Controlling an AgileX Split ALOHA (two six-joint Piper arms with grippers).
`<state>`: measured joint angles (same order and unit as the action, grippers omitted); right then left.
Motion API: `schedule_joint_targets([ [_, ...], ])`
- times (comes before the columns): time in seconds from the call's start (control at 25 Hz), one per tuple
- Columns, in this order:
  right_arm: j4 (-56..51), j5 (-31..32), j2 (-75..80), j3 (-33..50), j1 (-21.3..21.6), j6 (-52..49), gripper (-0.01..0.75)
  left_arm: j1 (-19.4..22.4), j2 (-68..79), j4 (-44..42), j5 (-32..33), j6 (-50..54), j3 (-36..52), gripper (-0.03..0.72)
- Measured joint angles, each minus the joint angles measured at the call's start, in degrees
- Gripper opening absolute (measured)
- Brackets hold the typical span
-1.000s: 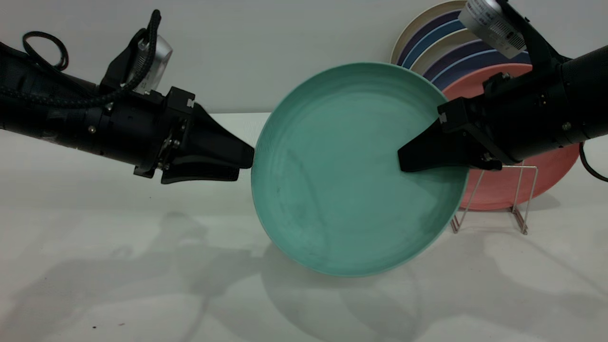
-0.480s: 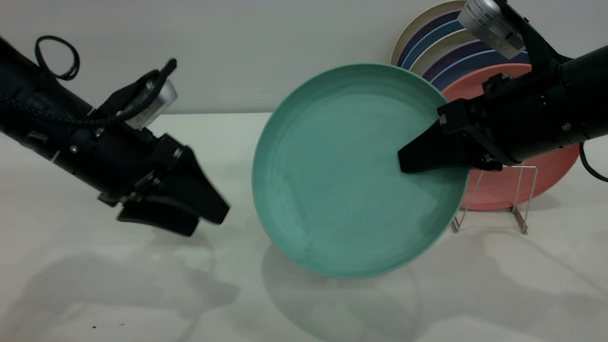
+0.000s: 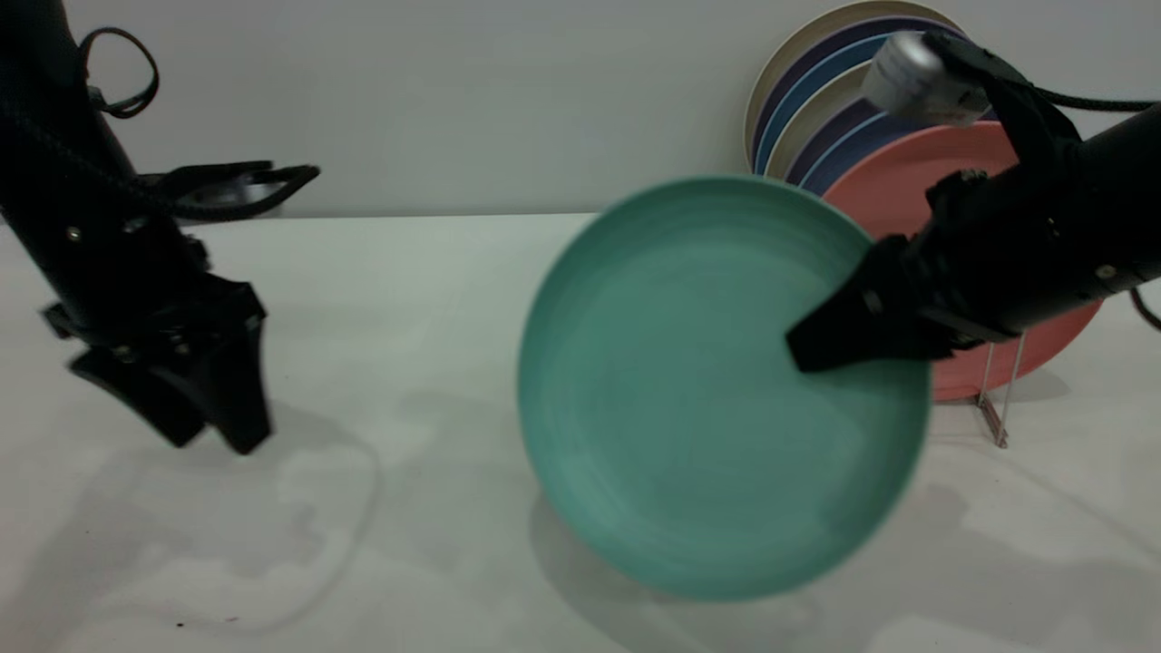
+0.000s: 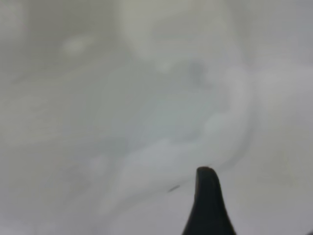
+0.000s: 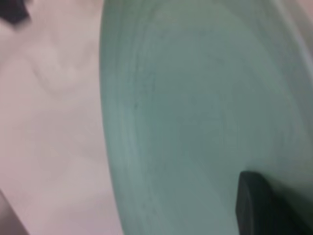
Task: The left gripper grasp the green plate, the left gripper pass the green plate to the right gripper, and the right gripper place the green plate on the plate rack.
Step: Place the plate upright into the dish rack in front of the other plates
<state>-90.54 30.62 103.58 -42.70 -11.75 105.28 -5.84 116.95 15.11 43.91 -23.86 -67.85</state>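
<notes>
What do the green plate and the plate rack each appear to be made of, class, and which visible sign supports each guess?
The green plate, held by the right gripper: probably plastic or melamine, though glazed ceramic is possible; matte, even teal surface with faint concentric rings and no bright glare.
The plate rack: likely metal wire; thin, silvery, bent uprights showing beside the salmon-pink plate.
</notes>
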Motion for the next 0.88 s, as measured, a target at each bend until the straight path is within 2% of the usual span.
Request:
schedule_joint_targets([
  [0.2,13.40,-4.77,-7.92,0.00,0.00,-0.26,0.117,0.00,0.00,-11.33,0.17,12.33,-0.16,0.566],
  [0.4,31.18,-5.35,-15.48,-1.84,0.00,-6.64,0.117,0.00,0.00,-15.11,0.29,15.38,-0.16,0.564],
  [0.72,71.61,7.01,-16.40,-14.78,0.00,-37.84,0.117,0.00,0.00,-15.11,0.51,15.61,-0.16,0.564],
  [0.88,84.23,9.04,-16.40,-19.66,0.12,-43.48,0.117,0.00,0.00,-15.11,0.51,15.66,-0.16,0.564],
])
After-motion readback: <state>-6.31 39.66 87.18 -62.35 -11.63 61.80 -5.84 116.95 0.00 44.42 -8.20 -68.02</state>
